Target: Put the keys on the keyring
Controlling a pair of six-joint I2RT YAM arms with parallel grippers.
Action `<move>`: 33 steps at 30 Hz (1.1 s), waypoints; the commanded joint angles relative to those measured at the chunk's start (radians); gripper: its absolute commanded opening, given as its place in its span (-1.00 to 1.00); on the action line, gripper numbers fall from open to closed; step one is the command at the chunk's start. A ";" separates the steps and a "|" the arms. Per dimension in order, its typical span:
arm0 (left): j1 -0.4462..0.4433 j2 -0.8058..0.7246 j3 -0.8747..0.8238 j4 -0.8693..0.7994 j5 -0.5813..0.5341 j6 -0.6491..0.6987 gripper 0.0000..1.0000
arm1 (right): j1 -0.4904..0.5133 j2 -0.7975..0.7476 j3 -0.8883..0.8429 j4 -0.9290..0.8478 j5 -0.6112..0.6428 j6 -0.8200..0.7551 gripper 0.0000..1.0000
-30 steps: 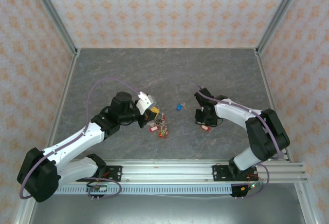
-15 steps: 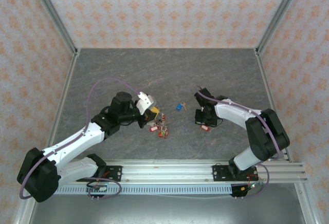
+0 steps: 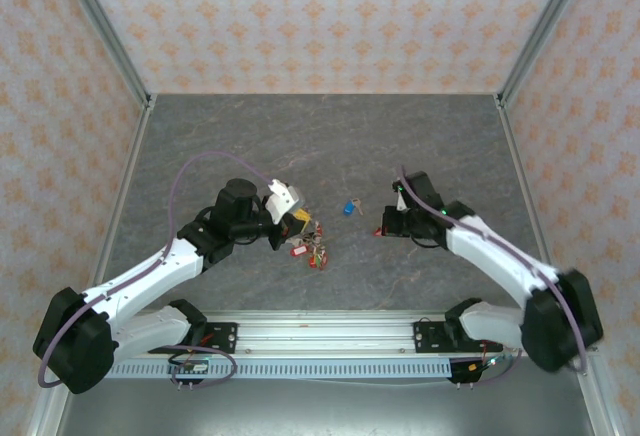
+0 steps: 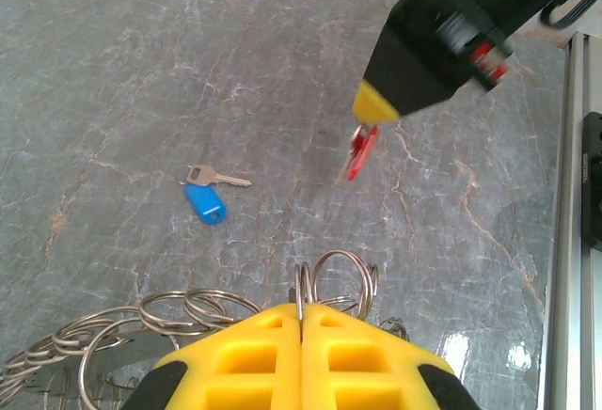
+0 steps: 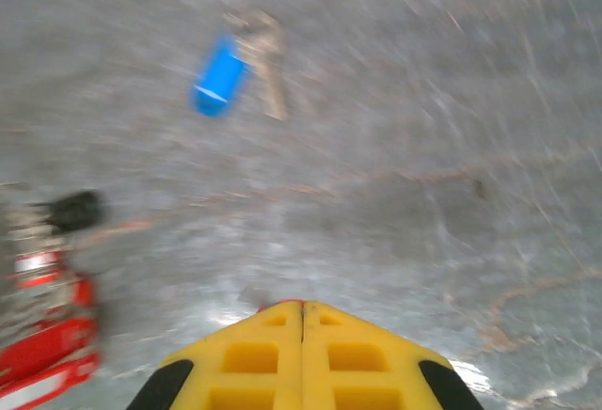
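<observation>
My left gripper (image 4: 301,314) clamps the thin, stiff keyring (image 4: 340,267); my right gripper (image 4: 373,109) pinches the light, slippery red key (image 4: 359,152) by its metal part

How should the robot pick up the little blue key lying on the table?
Grab the blue key by its plastic tag, coming straight down from above. It lies flat on the table with room around it, and the tag looks chunkier than the thin metal part, probably easier to pinch.
</observation>
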 commanded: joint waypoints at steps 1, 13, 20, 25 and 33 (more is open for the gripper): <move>-0.025 -0.001 0.048 -0.012 0.060 0.067 -1.00 | 0.005 -0.163 -0.084 0.209 -0.143 -0.133 -1.00; -0.103 0.041 0.081 -0.014 0.103 0.097 -1.00 | 0.010 -0.330 -0.152 0.394 -0.526 -0.566 -1.00; -0.109 0.043 0.064 0.004 0.101 0.099 -1.00 | 0.024 -0.287 -0.152 0.435 -0.603 -0.625 -1.00; -0.109 0.055 0.066 0.008 0.119 0.101 -1.00 | 0.040 -0.260 -0.145 0.448 -0.614 -0.632 -1.00; -0.109 0.072 0.074 0.011 0.122 0.107 -1.00 | 0.130 -0.169 -0.114 0.476 -0.572 -0.697 -1.00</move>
